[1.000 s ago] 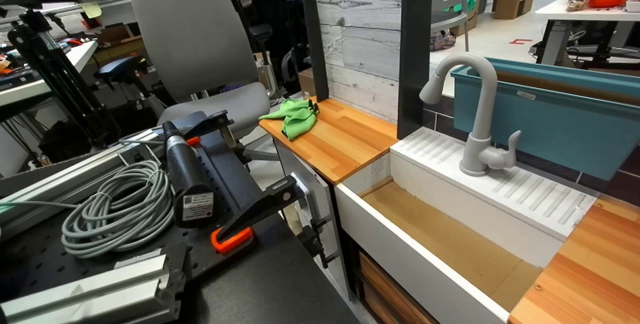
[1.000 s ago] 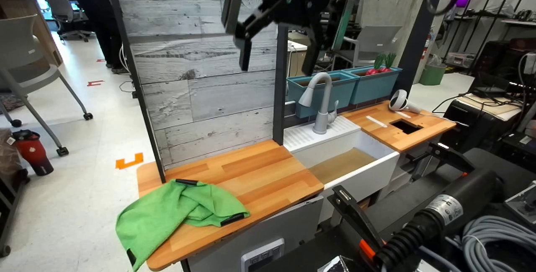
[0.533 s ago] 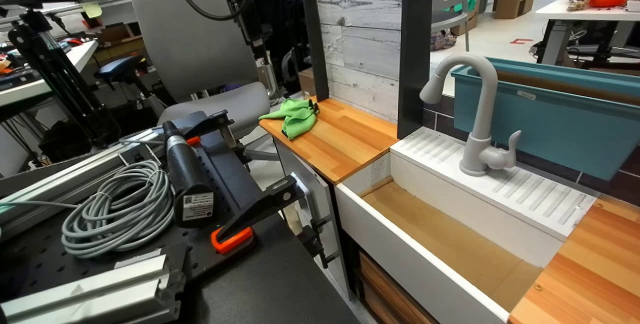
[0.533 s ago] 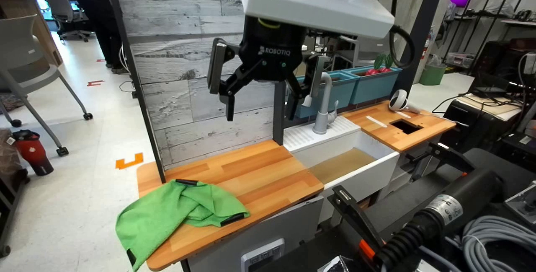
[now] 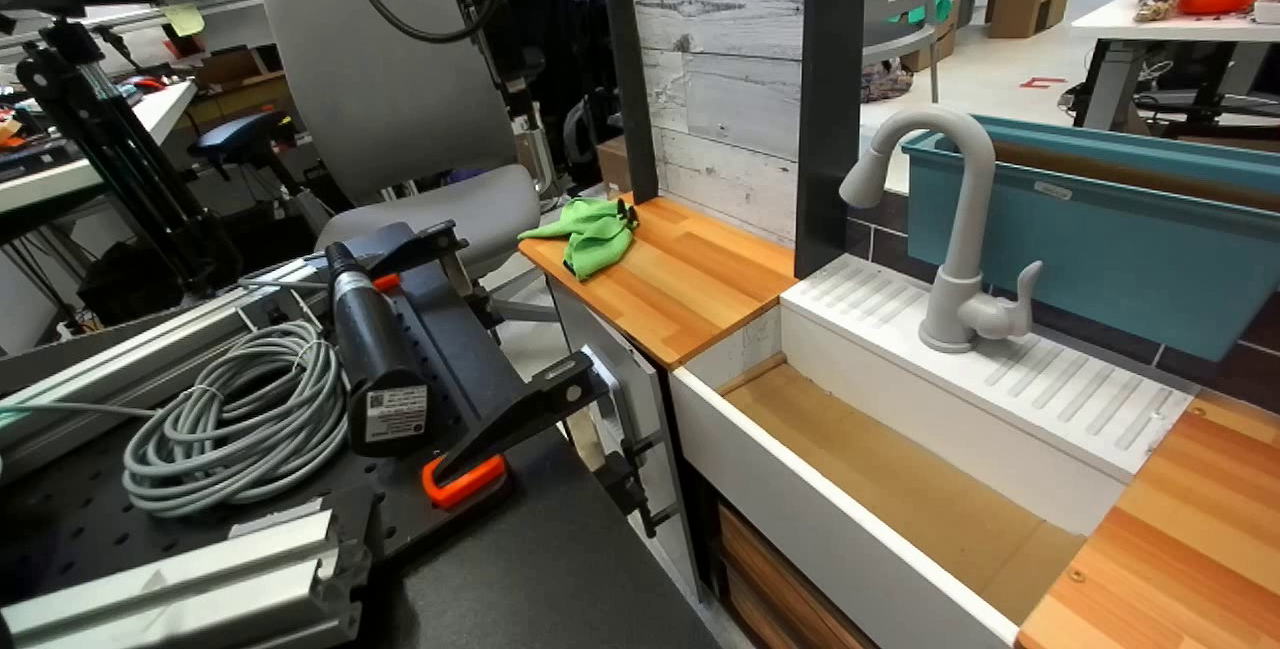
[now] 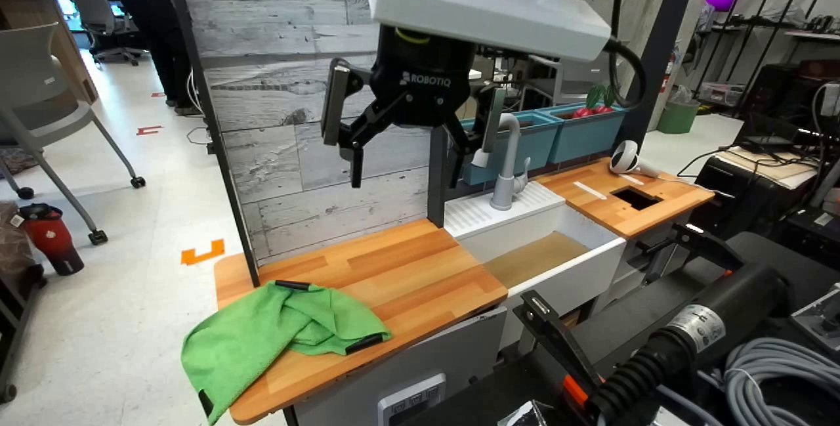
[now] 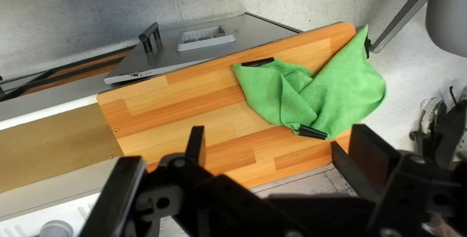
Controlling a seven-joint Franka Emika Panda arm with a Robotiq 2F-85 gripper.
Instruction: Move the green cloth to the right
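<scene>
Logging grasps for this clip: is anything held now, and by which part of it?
Nothing is held: the jaws stand open and empty; the green cloth lies on the counter, partly overhanging.

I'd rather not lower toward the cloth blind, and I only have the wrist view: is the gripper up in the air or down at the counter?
Observer: In an exterior view, the gripper hangs well above the level of the wooden counter and green cloth.
Operator: Anything tall by the sink, if I travel that way?
Observer: A grey faucet stands upright beside it, arching over at the top, in both exterior views.
Operator: And past the sink?
Observer: Another wooden worktop, with a dark rectangular cutout, in an exterior view.
</scene>
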